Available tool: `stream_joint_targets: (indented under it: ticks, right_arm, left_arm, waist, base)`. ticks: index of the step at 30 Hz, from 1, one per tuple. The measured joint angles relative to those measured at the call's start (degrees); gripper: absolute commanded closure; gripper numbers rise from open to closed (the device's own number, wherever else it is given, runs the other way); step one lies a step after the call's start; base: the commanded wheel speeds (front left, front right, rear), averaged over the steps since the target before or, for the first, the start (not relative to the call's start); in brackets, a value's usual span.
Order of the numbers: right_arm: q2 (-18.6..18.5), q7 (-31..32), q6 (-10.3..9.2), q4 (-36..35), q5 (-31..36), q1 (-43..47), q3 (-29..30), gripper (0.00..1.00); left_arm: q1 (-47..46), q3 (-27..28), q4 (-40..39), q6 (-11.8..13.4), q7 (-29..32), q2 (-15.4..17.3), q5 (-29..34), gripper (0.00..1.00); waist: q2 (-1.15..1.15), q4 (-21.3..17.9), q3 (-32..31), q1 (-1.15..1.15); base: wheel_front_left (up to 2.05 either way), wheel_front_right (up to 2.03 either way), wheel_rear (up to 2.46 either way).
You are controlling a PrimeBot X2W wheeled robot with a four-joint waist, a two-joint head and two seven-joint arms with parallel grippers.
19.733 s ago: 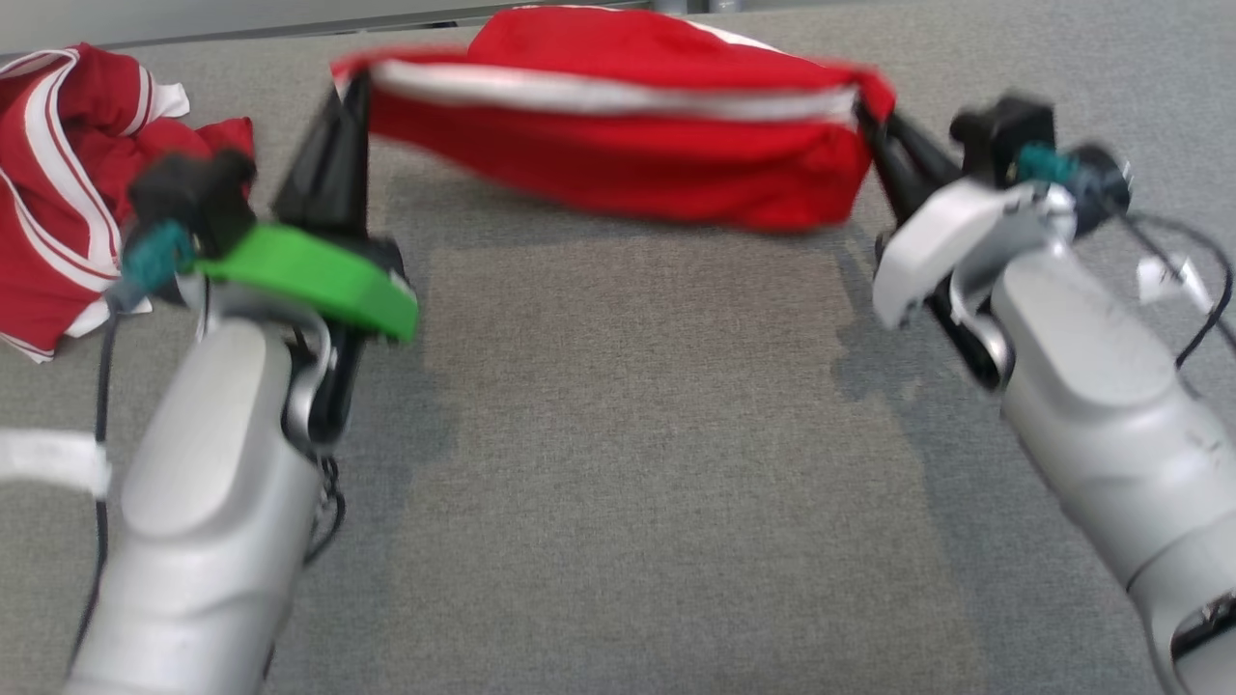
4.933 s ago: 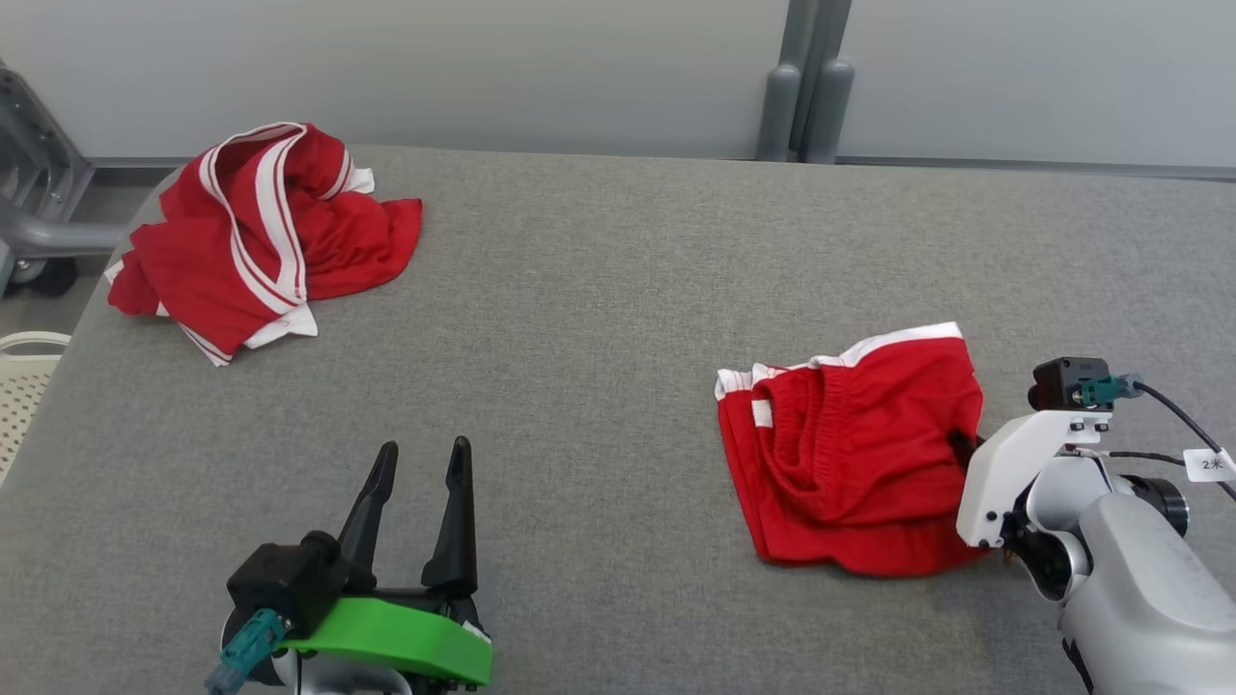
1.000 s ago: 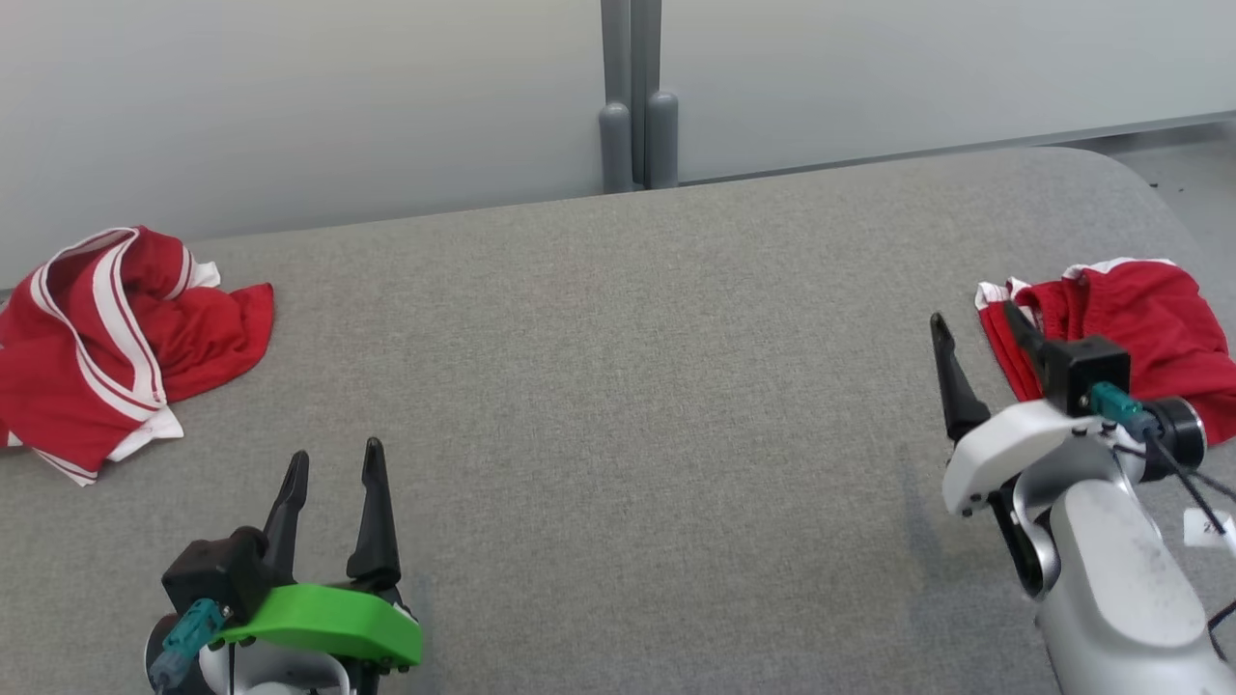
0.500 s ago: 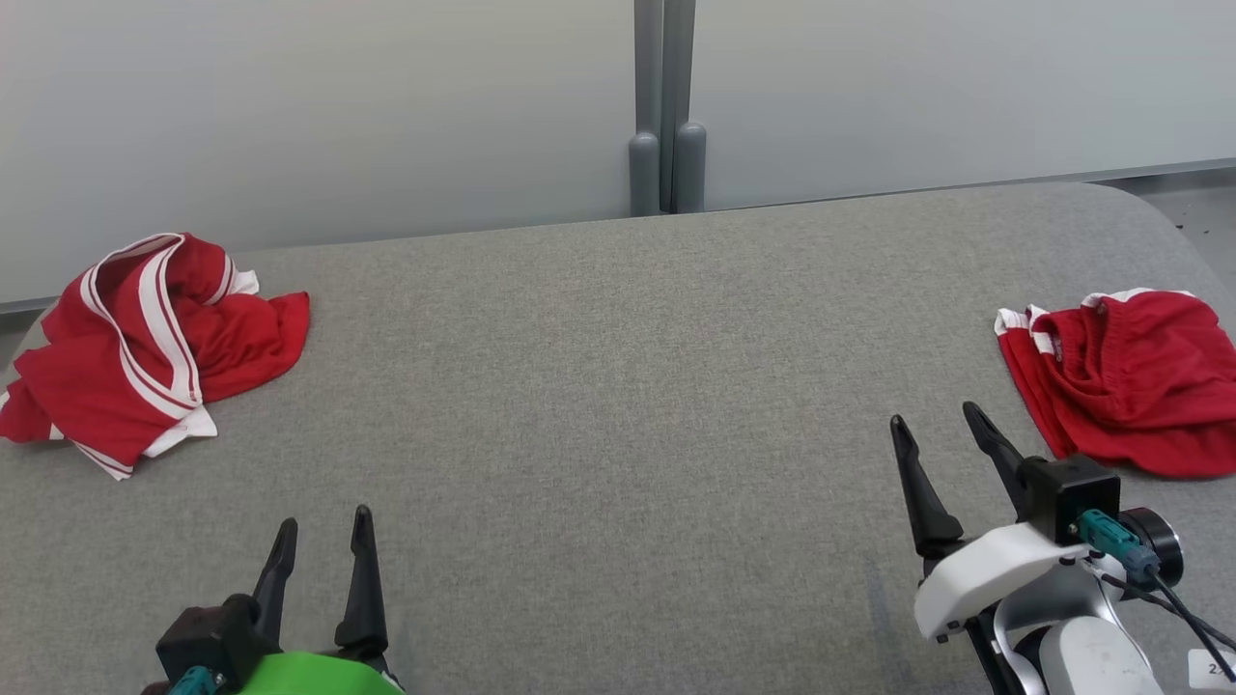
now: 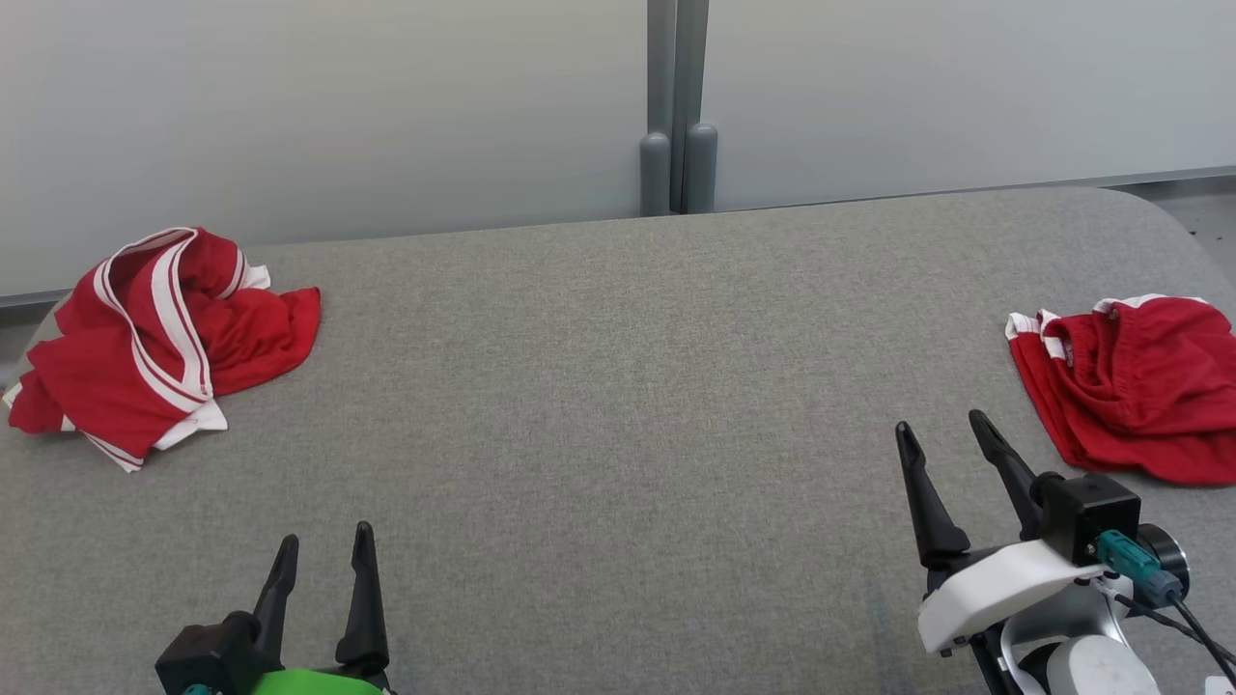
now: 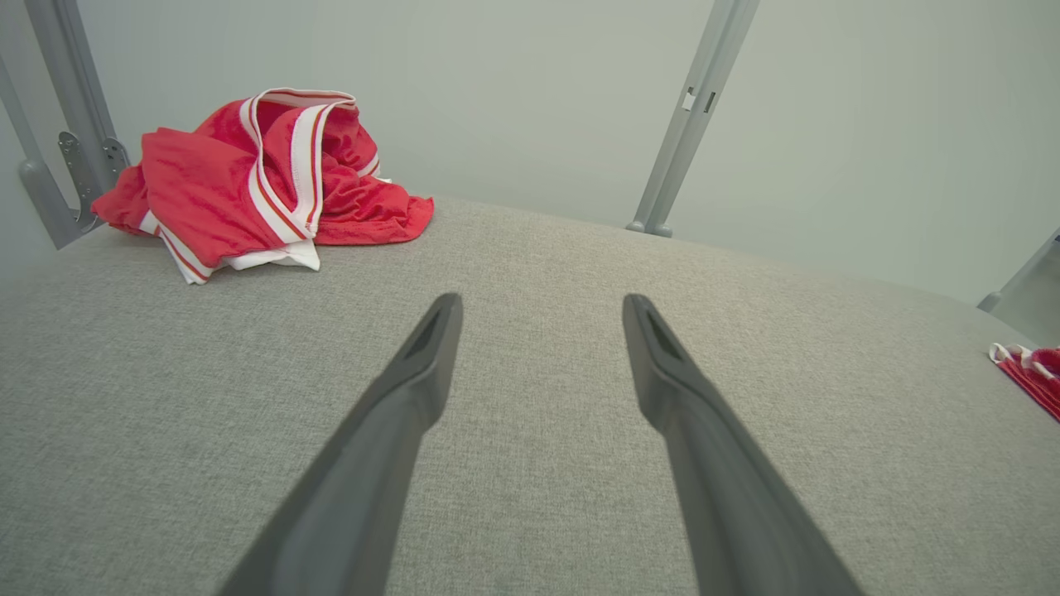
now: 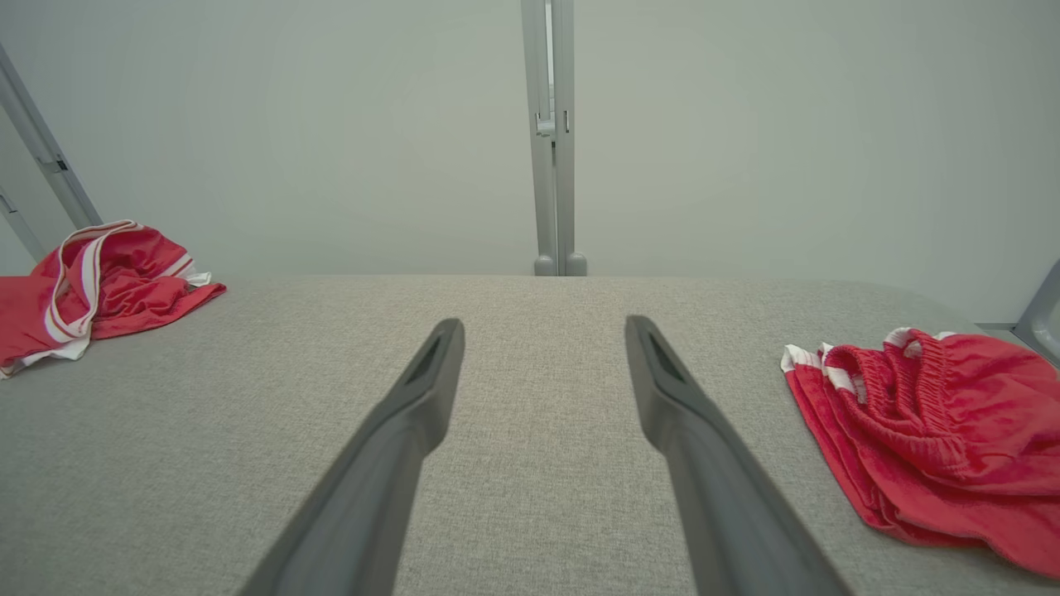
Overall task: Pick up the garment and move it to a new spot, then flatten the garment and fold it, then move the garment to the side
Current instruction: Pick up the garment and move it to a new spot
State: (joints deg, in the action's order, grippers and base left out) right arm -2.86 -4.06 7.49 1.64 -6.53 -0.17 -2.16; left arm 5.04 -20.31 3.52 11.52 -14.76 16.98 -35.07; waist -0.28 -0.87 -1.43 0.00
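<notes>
We see the folded red shorts [image 5: 1135, 386] lying on the grey table [image 5: 618, 386], far to the right of the post [image 5: 676, 145] that stands at the table's back edge. Our right gripper [image 5: 940, 425] hangs over the table, right of the post and nearer to us. It is near the shorts but apart from them, its fingers spread and empty. Our left gripper [image 5: 325, 536] is left of the post, also spread wide and holding nothing. A crumpled red and white bundle [image 5: 145, 338] lies far left of the post.
</notes>
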Motion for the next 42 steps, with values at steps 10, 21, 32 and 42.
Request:
stream_joint_targets:
  ticks: [10, 21, 32, 42]
  right_arm:
    - [0.0, -0.14, 0.0, 0.16, -0.44, 0.06, -0.47, 0.0]
    - [0.0, -0.41, 0.0, 0.34, -0.93, 0.15, -0.41, 0.0]
    - [0.01, -1.21, 0.0, 0.41, -1.98, 0.98, -0.31, 0.0]
    - [0.04, -1.58, 0.0, 0.47, -2.42, 1.06, -0.63, 0.0]
  left_arm:
    - [0.0, 0.27, -0.36, 0.09, -0.01, 0.03, 0.45, 0.0]
    - [-0.17, 0.1, -0.2, 0.07, -0.02, 0.02, 0.75, 0.0]
    - [-0.83, 0.18, -0.55, 0.47, 0.09, 0.49, 1.1, 0.0]
    - [-0.67, 0.47, -1.13, 0.68, 0.15, 1.16, 1.11, 0.0]
  waist:
    - [0.0, -0.02, -0.08, 0.0]
    - [0.0, 1.72, -0.26, 0.0]
    - [0.0, 9.32, -0.47, 0.0]
    - [0.0, 18.74, -0.26, 0.0]
  base:
    - [0.0, 0.0, 0.0]
    - [0.0, 0.0, 0.0]
    - [0.0, 0.0, 0.0]
    - [0.0, 0.0, 0.0]
